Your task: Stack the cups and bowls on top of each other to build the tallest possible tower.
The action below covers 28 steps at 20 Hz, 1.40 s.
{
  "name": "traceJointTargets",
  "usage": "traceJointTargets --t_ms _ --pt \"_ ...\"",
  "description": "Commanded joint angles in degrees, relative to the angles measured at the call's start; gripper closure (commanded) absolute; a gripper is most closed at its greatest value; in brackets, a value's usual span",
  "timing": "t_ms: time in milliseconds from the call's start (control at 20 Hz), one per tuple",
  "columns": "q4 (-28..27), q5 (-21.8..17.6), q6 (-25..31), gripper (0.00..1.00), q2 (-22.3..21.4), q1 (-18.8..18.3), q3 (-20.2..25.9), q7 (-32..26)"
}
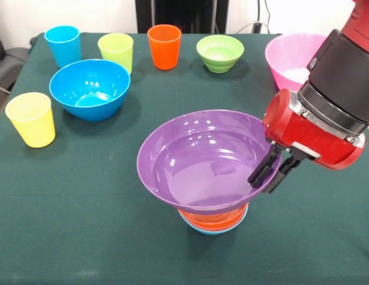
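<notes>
The tower stands at the front centre. A wide purple bowl [202, 160] is held above a small orange bowl [211, 217], which rests in a light-blue bowl [215, 229]. My gripper [272, 177] comes in from the right and straddles the purple bowl's right rim, one finger inside and one outside, shut on it. On the green table, a deep blue bowl [89, 89] lies at the left, a green bowl [220, 52] at the back and a pink bowl [288, 56] at the back right. The blue cup [63, 44], lime cup [116, 50], orange cup [164, 46] and yellow cup [31, 119] stand upright.
The red and black arm [333, 101] fills the right side and covers part of the pink bowl. The cups line the back and left of the dark green table [83, 225]. A dark shape stands behind the table's far edge.
</notes>
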Motion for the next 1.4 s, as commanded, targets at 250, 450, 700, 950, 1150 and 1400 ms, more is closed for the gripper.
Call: traceJointTargets --t_ms 250,450,700,950,1150,1400 --pt "5.0 -3.9 -3.7 1.00 0.2 -1.2 7.1 -7.1" --pt "5.3 -4.1 -4.5 1.00 0.5 -1.1 7.4 -6.8" --pt "6.1 -4.3 -5.8 1.00 0.6 -1.1 7.8 -6.8" --pt "7.1 -4.6 -6.7 1.00 0.3 -1.1 8.2 -7.3" --pt "8.2 -4.9 -7.5 1.00 -0.2 -1.1 8.7 -8.0" --pt "10.4 -5.2 -8.3 1.00 -1.4 -1.1 9.3 -8.9"
